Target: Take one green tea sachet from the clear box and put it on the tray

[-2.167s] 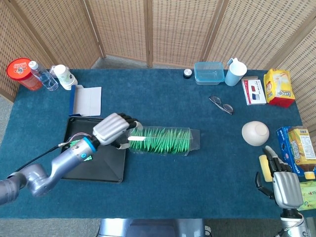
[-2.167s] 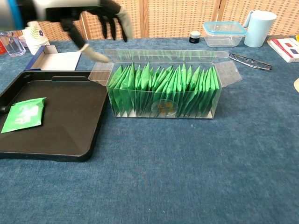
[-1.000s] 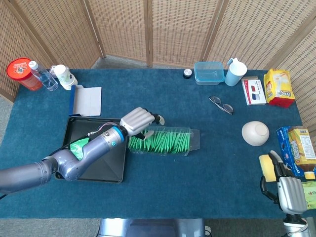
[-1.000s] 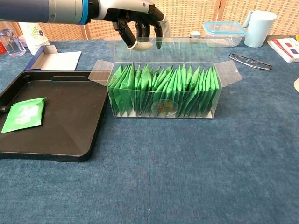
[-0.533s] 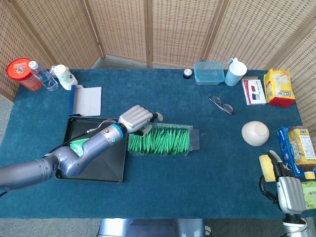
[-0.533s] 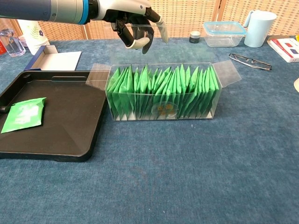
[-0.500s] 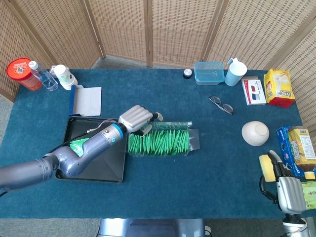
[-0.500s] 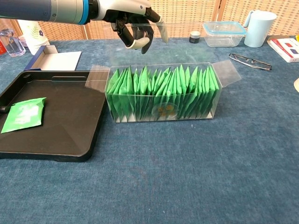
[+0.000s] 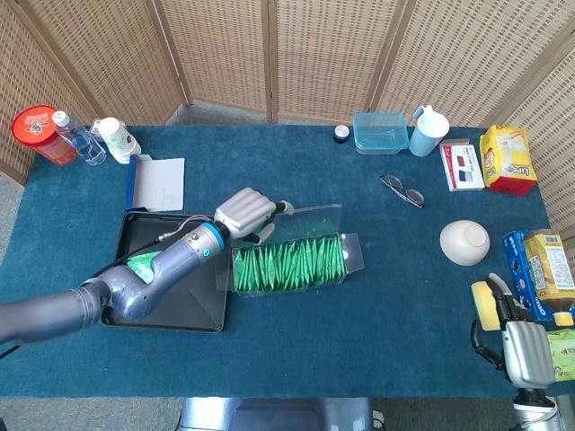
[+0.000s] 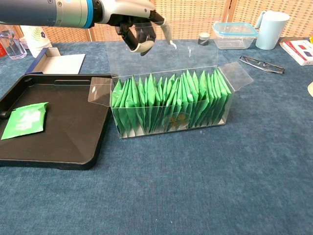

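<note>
We see the left hand (image 10: 139, 27) above the rear left corner of the clear plastic box (image 10: 171, 100), its fingers curled around the box's raised back flap, though whether they actually pinch it we cannot tell. The packed green tea sachets (image 10: 161, 98) stand upright in a row running left to right, just below and in front of that hand. The black tray (image 10: 63, 142), already holding one green sachet (image 10: 24, 120), lies immediately left. The right hand (image 9: 521, 346) rests well apart at the table's near right corner, its state unclear.

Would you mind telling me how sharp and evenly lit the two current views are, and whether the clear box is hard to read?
Head view: sharp and evenly lit, with only soft shadows on the table. Chest view: the clear box is crisp, its raised lid nearly invisible, and the left hand above it looks slightly soft.
</note>
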Controlling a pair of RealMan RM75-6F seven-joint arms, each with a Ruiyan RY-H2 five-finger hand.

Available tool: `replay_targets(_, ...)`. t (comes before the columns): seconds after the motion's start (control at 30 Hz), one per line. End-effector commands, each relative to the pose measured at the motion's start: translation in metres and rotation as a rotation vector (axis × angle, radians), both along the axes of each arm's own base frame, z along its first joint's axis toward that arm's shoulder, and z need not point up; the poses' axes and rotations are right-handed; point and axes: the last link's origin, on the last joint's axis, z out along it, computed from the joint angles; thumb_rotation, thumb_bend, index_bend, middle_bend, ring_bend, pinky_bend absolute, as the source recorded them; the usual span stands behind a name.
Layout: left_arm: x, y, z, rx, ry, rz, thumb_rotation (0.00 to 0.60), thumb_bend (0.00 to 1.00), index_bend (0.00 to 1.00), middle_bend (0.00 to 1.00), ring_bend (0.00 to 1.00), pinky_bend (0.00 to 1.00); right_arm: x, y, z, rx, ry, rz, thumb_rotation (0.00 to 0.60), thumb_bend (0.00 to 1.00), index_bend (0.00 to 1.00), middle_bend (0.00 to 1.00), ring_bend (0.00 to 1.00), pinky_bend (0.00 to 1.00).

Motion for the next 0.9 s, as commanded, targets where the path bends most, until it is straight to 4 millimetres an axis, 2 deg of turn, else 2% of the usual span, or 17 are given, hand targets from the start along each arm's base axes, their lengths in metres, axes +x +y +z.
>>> replay_targets(0.03,-0.006,0.004,-0.004,0.024,0.022,0.015,0.600,0.56,0.21,0.51,0.44,0.34,0.000,0.000,0.000,0.001,-0.004,0.000,0.146,0.58,0.04,0.11,0.24,0.32)
replay_targets(0.13,-0.009,0.008,-0.006,0.046,0.036,0.023,0.588,0.51,0.18,0.41,0.34,0.34,0.000,0.001,-0.001,0.001,-0.006,0.001,0.147,0.58,0.04,0.11,0.24,0.32)
replay_targets(0.3,-0.012,0.015,-0.004,0.115,0.081,0.007,0.478,0.49,0.13,0.22,0.13,0.34,0.001,0.002,0.000,-0.001,-0.014,0.005,0.146,0.58,0.04,0.11,0.24,0.32)
replay_targets(0.43,-0.014,0.017,-0.003,0.165,0.122,-0.019,0.446,0.49,0.11,0.12,0.02,0.30,0.001,0.002,0.000,-0.005,-0.022,0.007,0.147,0.58,0.04,0.11,0.24,0.32)
replay_targets(0.57,-0.020,0.019,-0.003,0.215,0.202,-0.066,0.423,0.48,0.09,0.05,0.00,0.27,0.001,0.004,0.000,-0.005,-0.027,0.009,0.148,0.58,0.05,0.11,0.24,0.32)
replay_targets(0.9,-0.033,0.016,-0.005,0.265,0.336,-0.129,0.387,0.43,0.05,0.01,0.00,0.25,0.002,0.007,0.001,-0.011,-0.036,0.012,0.147,0.58,0.06,0.11,0.24,0.32)
